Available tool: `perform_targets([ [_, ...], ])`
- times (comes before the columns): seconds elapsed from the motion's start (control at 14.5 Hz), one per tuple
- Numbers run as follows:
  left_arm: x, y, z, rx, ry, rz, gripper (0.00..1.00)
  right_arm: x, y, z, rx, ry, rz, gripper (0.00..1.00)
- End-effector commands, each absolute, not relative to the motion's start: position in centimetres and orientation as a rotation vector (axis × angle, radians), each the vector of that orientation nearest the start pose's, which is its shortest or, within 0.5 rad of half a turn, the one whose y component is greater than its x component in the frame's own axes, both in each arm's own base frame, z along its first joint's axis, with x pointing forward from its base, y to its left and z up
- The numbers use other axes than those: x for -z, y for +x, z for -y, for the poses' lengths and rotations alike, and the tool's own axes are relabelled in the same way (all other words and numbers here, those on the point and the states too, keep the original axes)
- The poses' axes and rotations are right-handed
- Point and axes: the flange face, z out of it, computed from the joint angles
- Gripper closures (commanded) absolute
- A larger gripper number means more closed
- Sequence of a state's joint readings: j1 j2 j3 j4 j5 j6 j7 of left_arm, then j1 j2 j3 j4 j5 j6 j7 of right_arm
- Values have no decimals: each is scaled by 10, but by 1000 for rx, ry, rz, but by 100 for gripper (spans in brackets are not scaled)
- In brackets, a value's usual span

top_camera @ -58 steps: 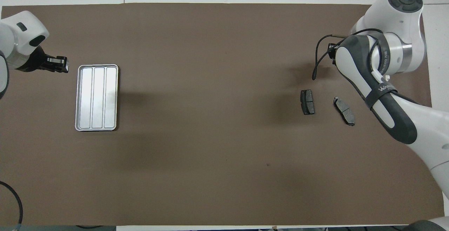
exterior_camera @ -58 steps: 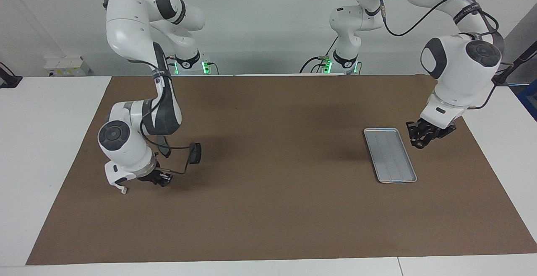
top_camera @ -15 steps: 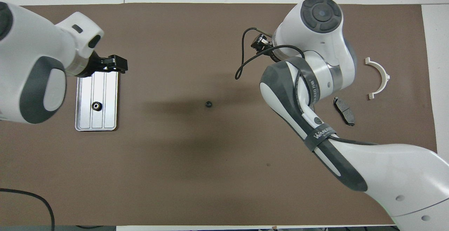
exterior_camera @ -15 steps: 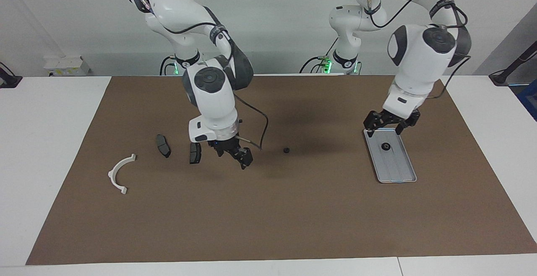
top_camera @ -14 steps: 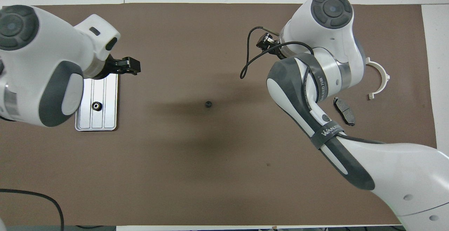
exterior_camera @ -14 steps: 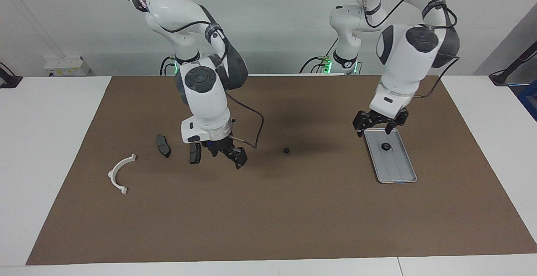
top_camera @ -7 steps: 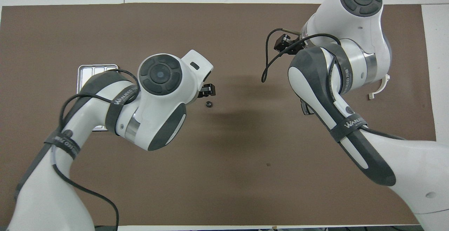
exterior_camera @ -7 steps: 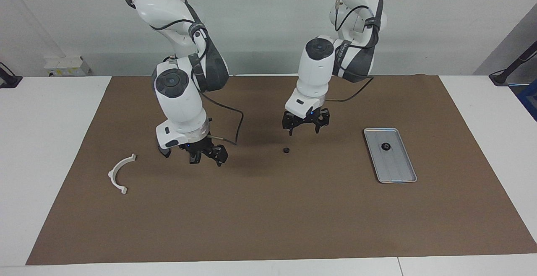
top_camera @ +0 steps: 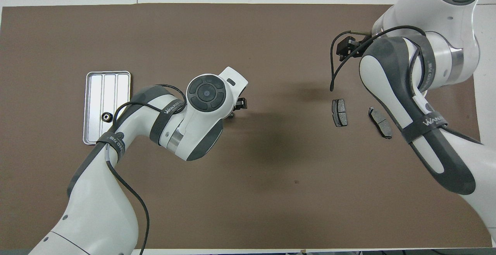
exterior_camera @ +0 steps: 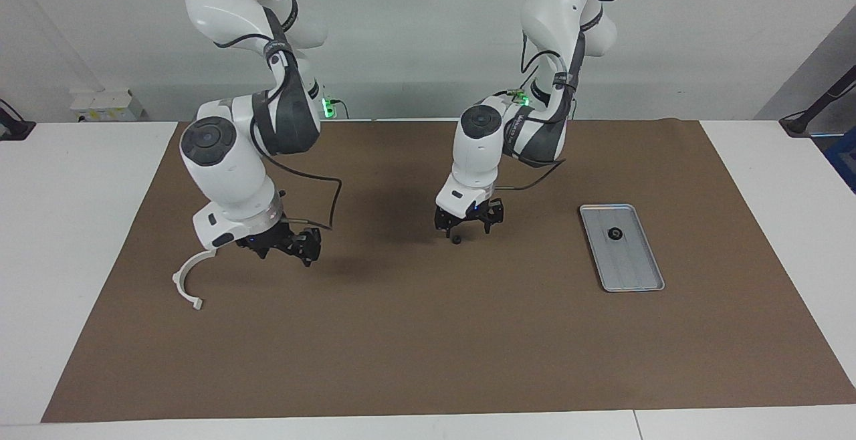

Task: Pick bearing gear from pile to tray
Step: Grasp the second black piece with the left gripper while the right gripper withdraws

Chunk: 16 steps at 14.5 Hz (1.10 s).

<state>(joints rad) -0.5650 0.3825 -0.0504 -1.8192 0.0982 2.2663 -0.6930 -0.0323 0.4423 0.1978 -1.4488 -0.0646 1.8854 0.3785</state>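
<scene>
Right now the left gripper point(exterior_camera: 468, 225) hangs mid-table directly over the bearing gear point(exterior_camera: 456, 240), fingers spread, apparently not touching; right gripper point(exterior_camera: 284, 246) moves away to the right, fingers unclear.

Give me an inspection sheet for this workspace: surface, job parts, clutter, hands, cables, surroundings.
Surface: brown mat on a white table.
Job's things: tray toward the left arm's end, one gear in it; second gear on the mat mid-table.
Clutter: white bracket and two brake pads toward the right arm's end.
Hands: left hand open, low over the loose gear, not touching it; right hand raised over the mat beside the bracket.
Cables: a black loop at each wrist, off the mat.
Surroundings: white wall, small white box at the table's edge.
</scene>
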Motion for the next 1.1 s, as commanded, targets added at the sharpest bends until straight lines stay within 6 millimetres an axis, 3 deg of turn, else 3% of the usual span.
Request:
perform_targets([
  [0.0,-326,532,363,174,-3117,41,0,-455,668,-81,0,-3107,-256,0],
  [0.28,-315,525,368,179,-3122,38,0,-487,651,-56,59,-3143,-90,0],
  [0.48,-315,516,382,182,-3128,59,0,-494,645,-33,2,-3142,-74,0],
  [0.9,-305,498,395,192,-3143,51,0,-515,635,-35,6,-3135,-62,0],
  [1.03,-302,497,394,190,-3143,50,0,-536,623,-38,32,-3139,-52,0],
])
